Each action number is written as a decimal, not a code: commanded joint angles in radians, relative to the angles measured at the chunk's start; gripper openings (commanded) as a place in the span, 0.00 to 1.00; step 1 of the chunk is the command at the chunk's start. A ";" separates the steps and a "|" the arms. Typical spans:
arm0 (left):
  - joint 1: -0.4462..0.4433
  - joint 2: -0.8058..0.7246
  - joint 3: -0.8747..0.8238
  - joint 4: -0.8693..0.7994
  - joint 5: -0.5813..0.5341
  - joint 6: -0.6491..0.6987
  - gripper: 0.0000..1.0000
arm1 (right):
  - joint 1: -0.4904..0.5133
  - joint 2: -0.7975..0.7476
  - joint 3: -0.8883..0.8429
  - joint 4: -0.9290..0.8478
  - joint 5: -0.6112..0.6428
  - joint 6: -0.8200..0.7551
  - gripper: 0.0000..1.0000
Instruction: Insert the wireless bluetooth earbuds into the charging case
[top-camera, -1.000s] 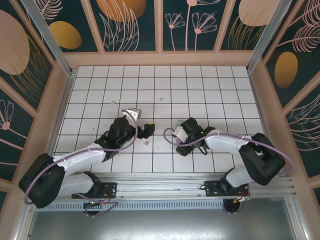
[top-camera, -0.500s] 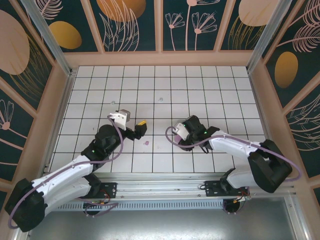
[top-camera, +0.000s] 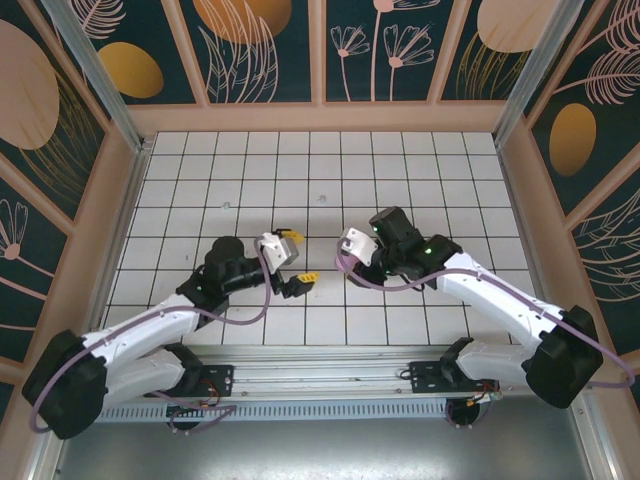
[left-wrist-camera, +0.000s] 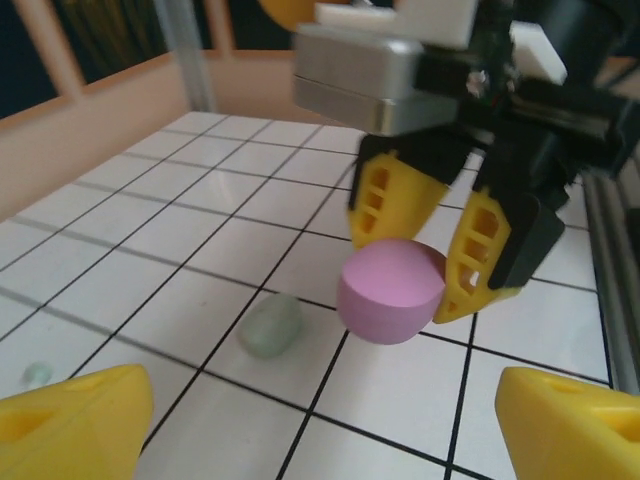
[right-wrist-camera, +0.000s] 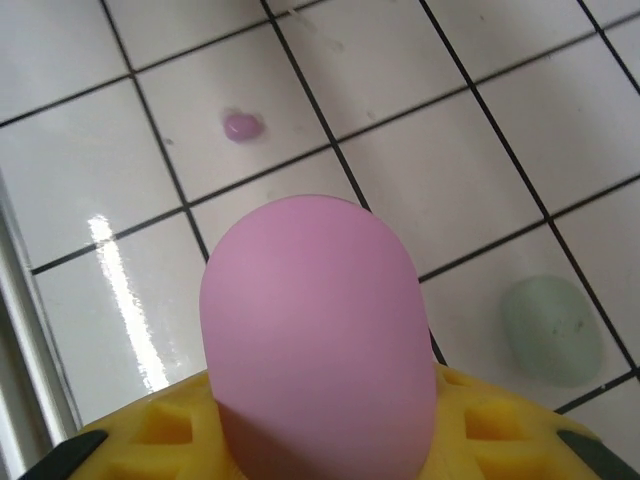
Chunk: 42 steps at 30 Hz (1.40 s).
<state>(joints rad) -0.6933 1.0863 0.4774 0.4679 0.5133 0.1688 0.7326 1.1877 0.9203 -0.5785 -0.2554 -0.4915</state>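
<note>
The right claw (left-wrist-camera: 420, 278) was clenched around the pink case (left-wrist-camera: 390, 292), holding it well above the surface (left-wrist-camera: 200, 240), near the middle. The left claw (left-wrist-camera: 320, 432) faced it, released and empty. The pink earbud (right-wrist-camera: 242, 126) lay loose on a tile, and a tiny mint earbud (left-wrist-camera: 37, 375) lay apart from a mint case (left-wrist-camera: 270, 326). No bud sat in a case (whether the pink one was open I could not tell), so by my judgement every pick-up and insertion was yet to do.
</note>
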 joint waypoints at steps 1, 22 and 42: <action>-0.004 0.051 0.040 0.035 0.185 0.050 0.90 | 0.019 0.016 0.071 -0.114 -0.076 -0.061 0.22; -0.017 0.214 0.137 -0.029 0.279 0.058 0.65 | 0.076 0.050 0.185 -0.165 -0.123 -0.128 0.21; -0.016 0.194 0.131 -0.027 0.295 0.025 0.23 | 0.084 0.002 0.155 -0.066 -0.074 -0.023 0.53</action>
<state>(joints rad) -0.7063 1.3041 0.6006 0.4255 0.8024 0.2085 0.8085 1.2430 1.0893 -0.7303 -0.3382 -0.5655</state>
